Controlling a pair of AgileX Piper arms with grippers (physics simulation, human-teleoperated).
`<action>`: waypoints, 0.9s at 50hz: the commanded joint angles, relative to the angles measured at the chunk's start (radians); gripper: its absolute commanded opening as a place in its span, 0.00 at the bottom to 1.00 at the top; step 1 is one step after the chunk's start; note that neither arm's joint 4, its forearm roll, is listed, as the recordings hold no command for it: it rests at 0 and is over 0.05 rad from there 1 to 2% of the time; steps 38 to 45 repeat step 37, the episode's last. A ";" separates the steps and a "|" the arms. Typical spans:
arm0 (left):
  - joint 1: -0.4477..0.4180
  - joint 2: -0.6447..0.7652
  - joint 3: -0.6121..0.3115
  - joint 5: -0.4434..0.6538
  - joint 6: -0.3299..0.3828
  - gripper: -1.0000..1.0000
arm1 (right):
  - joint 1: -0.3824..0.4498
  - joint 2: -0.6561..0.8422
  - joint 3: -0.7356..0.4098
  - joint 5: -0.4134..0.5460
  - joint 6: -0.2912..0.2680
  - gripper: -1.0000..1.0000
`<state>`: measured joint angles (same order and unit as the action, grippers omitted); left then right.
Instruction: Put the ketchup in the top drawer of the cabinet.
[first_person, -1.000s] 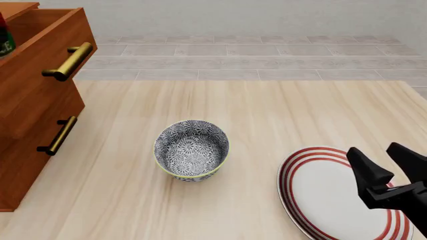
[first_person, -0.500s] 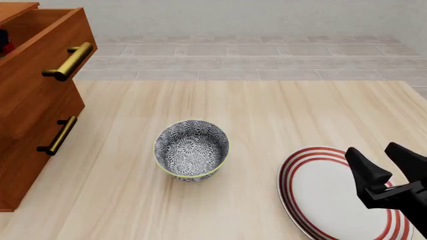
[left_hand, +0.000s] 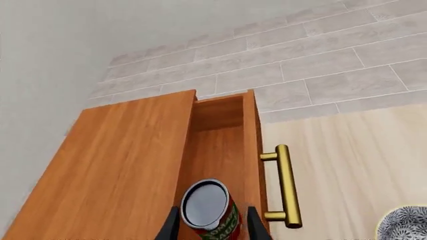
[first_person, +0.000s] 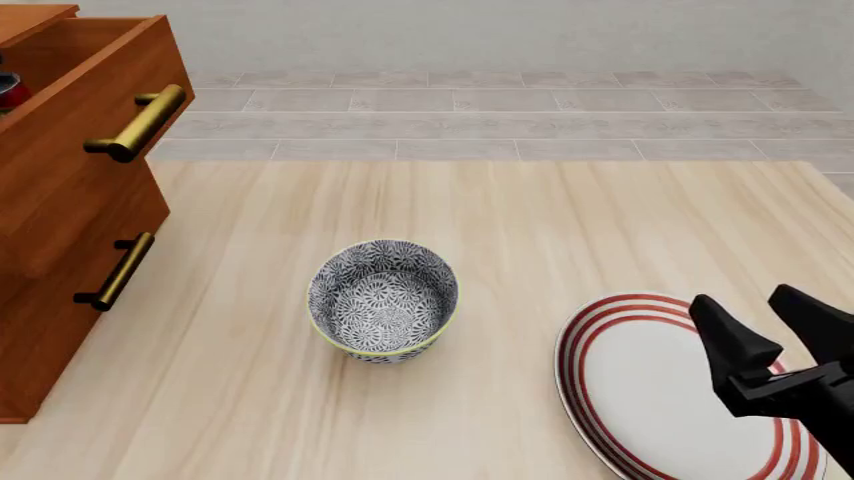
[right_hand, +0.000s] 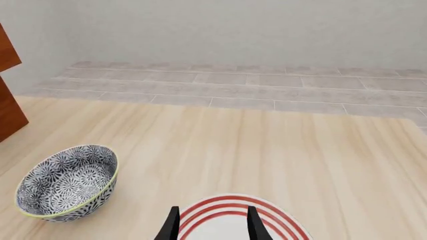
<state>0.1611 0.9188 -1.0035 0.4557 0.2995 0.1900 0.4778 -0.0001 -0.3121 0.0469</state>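
The ketchup (left_hand: 208, 210), a red can with a green-and-white label and dark glossy top, stands upright inside the pulled-out top drawer (left_hand: 217, 145) of the cabinet (left_hand: 120, 170). My left gripper (left_hand: 212, 227) is open, its fingers flanking the can with a small gap on each side. In the front view only a sliver of the ketchup (first_person: 7, 90) shows at the left edge, inside the top drawer (first_person: 80, 110); the left gripper is out of that view. My right gripper (first_person: 742, 300) is open and empty above a plate.
A grey patterned bowl (first_person: 383, 300) sits mid-table, also in the right wrist view (right_hand: 67, 180). A white plate with red rings (first_person: 641, 390) lies at the front right. Brass handles (first_person: 138, 122) stick out from the cabinet (first_person: 54, 300) on the left.
The ketchup has sunk lower into the top drawer at the left edge of the front view. The right gripper has barely moved.
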 joint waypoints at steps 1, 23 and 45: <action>-0.040 -0.086 -0.051 0.084 0.003 1.00 | 0.000 0.007 0.000 -0.006 0.000 1.00; -0.145 -0.320 -0.053 0.237 0.049 1.00 | 0.004 -0.003 0.000 0.005 0.001 1.00; -0.214 -0.513 0.015 0.294 0.079 1.00 | 0.002 -0.020 0.000 0.020 0.003 1.00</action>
